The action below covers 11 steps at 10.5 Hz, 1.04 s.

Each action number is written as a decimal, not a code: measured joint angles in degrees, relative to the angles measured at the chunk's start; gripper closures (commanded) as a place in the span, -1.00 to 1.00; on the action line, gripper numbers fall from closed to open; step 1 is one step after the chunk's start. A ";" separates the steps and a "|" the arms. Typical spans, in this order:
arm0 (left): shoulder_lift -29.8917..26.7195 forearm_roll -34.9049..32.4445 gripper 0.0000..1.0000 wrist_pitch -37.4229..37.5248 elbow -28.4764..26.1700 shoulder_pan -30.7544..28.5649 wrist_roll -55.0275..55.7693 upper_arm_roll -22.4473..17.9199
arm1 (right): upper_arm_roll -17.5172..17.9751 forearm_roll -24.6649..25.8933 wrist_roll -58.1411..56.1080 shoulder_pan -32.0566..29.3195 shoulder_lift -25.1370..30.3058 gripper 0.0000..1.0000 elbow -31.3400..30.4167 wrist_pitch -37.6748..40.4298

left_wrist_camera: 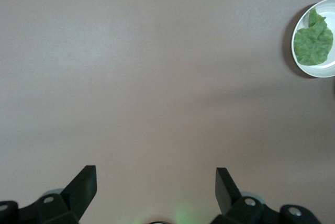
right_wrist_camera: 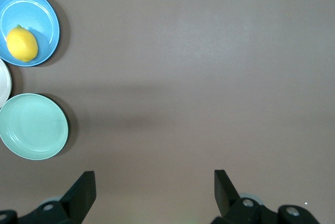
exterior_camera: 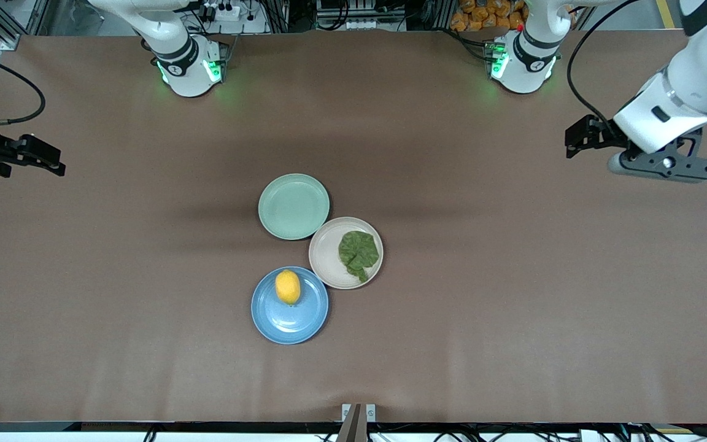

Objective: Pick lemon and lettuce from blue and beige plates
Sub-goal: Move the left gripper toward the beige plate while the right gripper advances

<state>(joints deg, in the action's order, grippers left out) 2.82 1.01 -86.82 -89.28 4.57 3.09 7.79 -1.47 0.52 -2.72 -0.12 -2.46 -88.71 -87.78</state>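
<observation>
Wrist views, both arms: jaws spread wide, nothing between them, bare brown worktop (exterior_camera: pixel 513 344) beneath.

Left gripper (left_wrist_camera: pixel 156 182): jaws parted, empty; hangs over bare worktop at the left arm's end, well apart from the plates. Front view shows it (exterior_camera: pixel 580 140) high and off to that end.

Right gripper (right_wrist_camera: pixel 154 185): jaws parted, empty; over bare worktop at the right arm's end (exterior_camera: pixel 37 156), well apart from the plates.

Lemon (exterior_camera: pixel 288 286): lies on the blue plate (exterior_camera: pixel 289 322), toward that plate's rim farther from the front camera. Blue plate is the nearest of the three to that camera.

Lettuce (exterior_camera: pixel 358 252): crumpled leaf on the beige plate (exterior_camera: pixel 329 252), on the half toward the left arm's end.

Green plate (exterior_camera: pixel 294 206): bears nothing; rim touches or slightly overlaps the beige plate's.

Step in hand, as judged: approach, neither item grasped yet. Advice: lettuce suits the left arm, lemon the right. Come down straight over each item; close across the lemon's short width so it does not roll out; pinch the lettuce at its raised folds, low enough to catch the leaf but clear of the plate. Plates crowd together, so stagger the descents.

Hard to make out: right arm is largely cut off at the front view's edge; beige plate is cropped in both wrist views; lettuce thickness unclear.
</observation>
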 measured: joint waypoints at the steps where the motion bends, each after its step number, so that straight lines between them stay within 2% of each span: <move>1: 0.88 0.00 -1.00 -0.09 0.07 0.53 0.00 0.03 | 0.00 0.00 0.00 0.00 -0.09 -1.00 -0.17 -0.03; 11: 7.22 0.07 -1.00 -3.18 1.04 5.48 0.00 0.93 | 0.43 -0.79 0.00 0.19 -4.25 -1.00 -1.08 -3.61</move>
<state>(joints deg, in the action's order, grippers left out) 10.04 1.08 -90.00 -88.23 10.05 3.09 8.72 -1.04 -0.27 -2.72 0.07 -6.71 -89.79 -91.39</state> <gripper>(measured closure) 0.000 0.000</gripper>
